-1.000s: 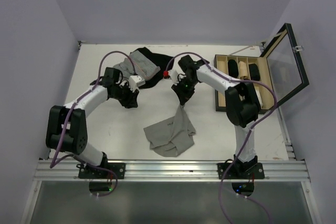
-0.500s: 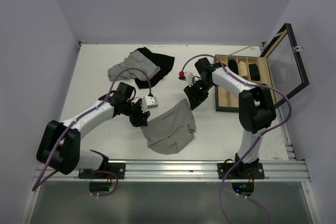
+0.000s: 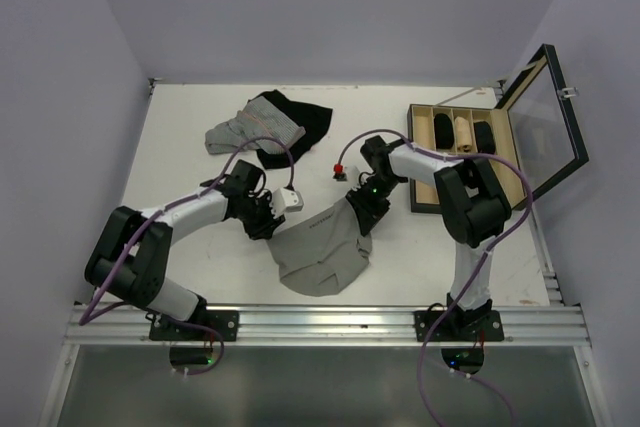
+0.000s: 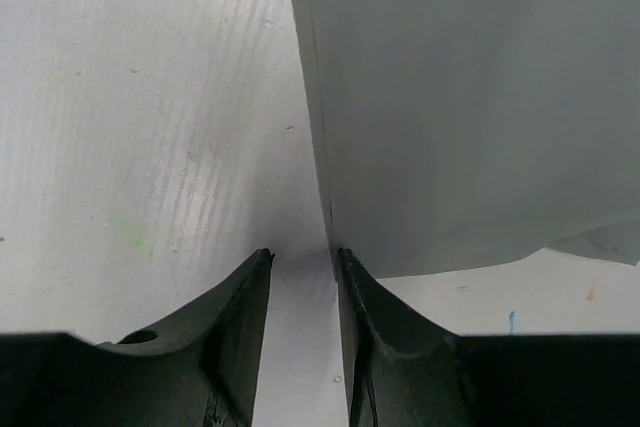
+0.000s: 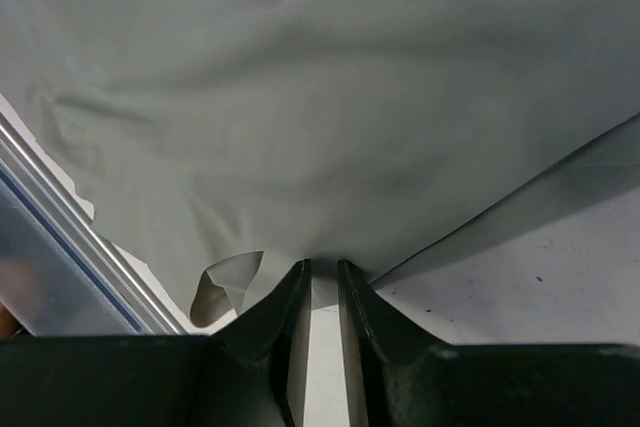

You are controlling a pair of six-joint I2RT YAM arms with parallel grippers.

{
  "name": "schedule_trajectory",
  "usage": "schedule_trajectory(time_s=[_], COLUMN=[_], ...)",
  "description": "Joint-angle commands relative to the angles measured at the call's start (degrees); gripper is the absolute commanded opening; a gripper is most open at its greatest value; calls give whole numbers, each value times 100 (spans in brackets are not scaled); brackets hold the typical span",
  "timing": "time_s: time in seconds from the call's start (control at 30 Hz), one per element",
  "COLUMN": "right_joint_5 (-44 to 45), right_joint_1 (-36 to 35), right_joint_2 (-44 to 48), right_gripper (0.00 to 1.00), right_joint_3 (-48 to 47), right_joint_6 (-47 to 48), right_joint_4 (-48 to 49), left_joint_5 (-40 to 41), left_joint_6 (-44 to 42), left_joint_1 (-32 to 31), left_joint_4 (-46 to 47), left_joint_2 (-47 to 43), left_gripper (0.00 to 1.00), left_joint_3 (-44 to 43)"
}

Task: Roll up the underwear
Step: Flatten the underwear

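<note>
Underwear [image 3: 320,252] lies on table [image 3: 400,277], ctr, twd near edge. Left tool [image 3: 268,227] at its 10 o'clock edge, right tool [image 3: 362,215] at its 1 o'clock corner. Garment pile [image 3: 265,127] at 11 o'clock, well apart, far side. Compartment box [image 3: 462,157] at 2 o'clock, by table's R edge, w/ lid [image 3: 545,117] raised on box's R side.

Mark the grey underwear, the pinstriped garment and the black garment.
underwear [image 3: 322,255]: top external view, middle of the cloth.
pinstriped garment [image 3: 240,132]: top external view, its left half.
black garment [image 3: 310,122]: top external view, the uncovered right part.
</note>
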State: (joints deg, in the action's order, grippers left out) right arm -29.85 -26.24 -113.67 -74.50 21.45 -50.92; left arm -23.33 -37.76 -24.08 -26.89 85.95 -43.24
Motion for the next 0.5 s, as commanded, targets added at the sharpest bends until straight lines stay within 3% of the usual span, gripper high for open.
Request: schedule_trajectory(time_s=[0.0, 0.17, 0.3, 0.47], right_joint_5=[198, -135, -250, -197], right_joint_1=[-22, -22, -22, -22], right_joint_2=[46, 335, 582, 539], right_gripper=[21, 10, 6, 1], right_joint_3=[181, 365, 506, 559], right_joint_6=[-1, -36, -150, -212], right_joint_4=[152, 126, 266, 337], left_joint_5=[426, -636, -918, -1104], left_joint_6=[-512, -654, -224, 58], left_joint_1=[305, 773, 176, -88], left_joint_4=[18, -570, -457, -273], left_joint_2=[159, -375, -843, -440], left_gripper=[37, 39, 40, 40], left_joint_3=[-43, -641, -528, -255])
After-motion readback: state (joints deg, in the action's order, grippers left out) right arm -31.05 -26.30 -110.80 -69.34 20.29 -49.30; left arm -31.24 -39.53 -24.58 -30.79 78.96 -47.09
